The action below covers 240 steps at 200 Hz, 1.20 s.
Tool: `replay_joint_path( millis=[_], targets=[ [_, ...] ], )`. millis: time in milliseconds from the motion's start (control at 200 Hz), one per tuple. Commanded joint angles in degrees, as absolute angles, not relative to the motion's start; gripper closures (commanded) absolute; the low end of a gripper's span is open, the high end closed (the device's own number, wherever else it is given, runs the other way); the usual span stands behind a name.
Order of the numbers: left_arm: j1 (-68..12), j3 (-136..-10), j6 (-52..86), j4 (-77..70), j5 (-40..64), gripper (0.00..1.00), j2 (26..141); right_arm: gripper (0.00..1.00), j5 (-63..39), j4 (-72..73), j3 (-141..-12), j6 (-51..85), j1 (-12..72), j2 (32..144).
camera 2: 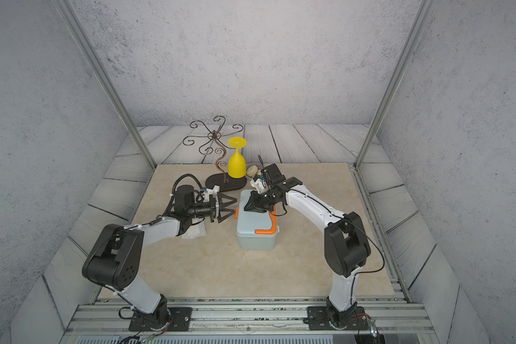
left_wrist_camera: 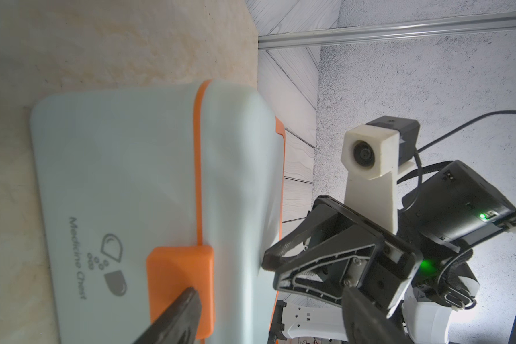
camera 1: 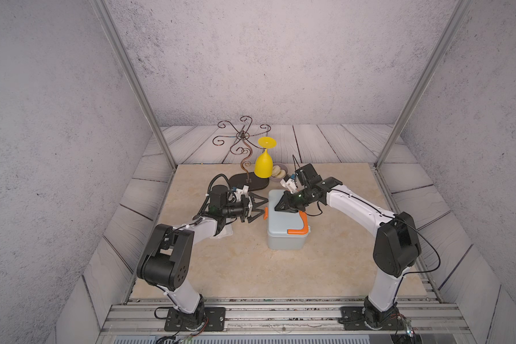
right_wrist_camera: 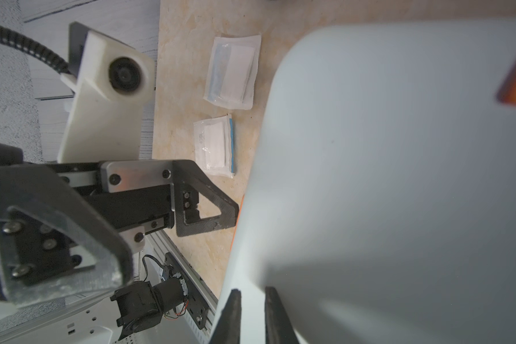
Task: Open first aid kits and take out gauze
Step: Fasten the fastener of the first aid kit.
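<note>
Left wrist view: the first aid kit stands shut. Its lid is seated on the orange seam and the orange latch lies flat against the left face. The left tool is released, jaws spread wide and empty. One fingertip is at the latch, touching or very nearly; contact is not certain. The right tool is slightly open and empty, its paired tips bearing on the left part of the lid top.

Location: the kit sits at mid surface, with its orange handle folded on top toward the near right corner. The right wrist view shows one gauze packet and a second gauze packet. Both lie flat on the surface left of the kit, side by side and apart. In both top views they show only as a white edge under the left forearm. Whether more gauze is inside cannot be told with the lid down.

Handling, kit: rigid moulded plastic, smooth, probably light. It is judged liable to slide or tip when the latch is levered. Hold: hook the free edge of the latch and draw it outward to the left, with the lid pinned from above. The hinge is unseen, presumably on the right side.

Handling, gauze: thin, soft and near weightless, in slick clear wrappers lying flush; not fragile. Hold: pinch a sealed wrapper margin, not the pad centre. Expect the packet to skid before the jaws bite.
</note>
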State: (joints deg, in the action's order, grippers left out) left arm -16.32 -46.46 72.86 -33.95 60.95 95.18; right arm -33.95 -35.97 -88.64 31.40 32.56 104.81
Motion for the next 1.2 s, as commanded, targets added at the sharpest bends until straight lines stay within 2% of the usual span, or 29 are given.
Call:
replay_joint_path(
  millis=[0, 215, 435, 766, 1046, 1151, 1196],
  targets=[
    [-17.75, -46.41, 72.54, -33.83, 61.13, 0.21, 97.17, 0.82, -31.64, -40.25, -86.68, 31.27, 32.73, 108.49],
    [-17.75, -45.96, 74.06, -37.22, 61.25, 0.25, 99.04, 0.82, -31.72, -40.17, -86.31, 31.12, 32.7, 109.09],
    [-17.89, -47.51, 76.14, -39.71, 61.26, 0.39, 100.72, 0.82, -31.72, -40.01, -85.78, 31.09, 32.7, 109.25],
    [-20.98, -49.3, 78.2, -42.55, 60.56, 0.39, 103.16, 0.86, -31.56, -40.85, -85.19, 30.64, 32.76, 110.93],
    [-20.14, -49.45, 76.27, -38.87, 60.73, 0.37, 100.68, 0.86, -31.3, -42.1, -86.71, 30.34, 32.71, 109.69],
    [-17.73, -50.3, 70.99, -29.65, 60.34, 0.34, 96.11, 0.84, -29.32, -43.49, -90.32, 29.56, 32.54, 106.51],
    [-16.5, -51.61, 66.52, -22.48, 59.76, 0.32, 93.8, 0.77, -27.86, -44.39, -92.09, 28.87, 32.37, 104.7]
  ],
)
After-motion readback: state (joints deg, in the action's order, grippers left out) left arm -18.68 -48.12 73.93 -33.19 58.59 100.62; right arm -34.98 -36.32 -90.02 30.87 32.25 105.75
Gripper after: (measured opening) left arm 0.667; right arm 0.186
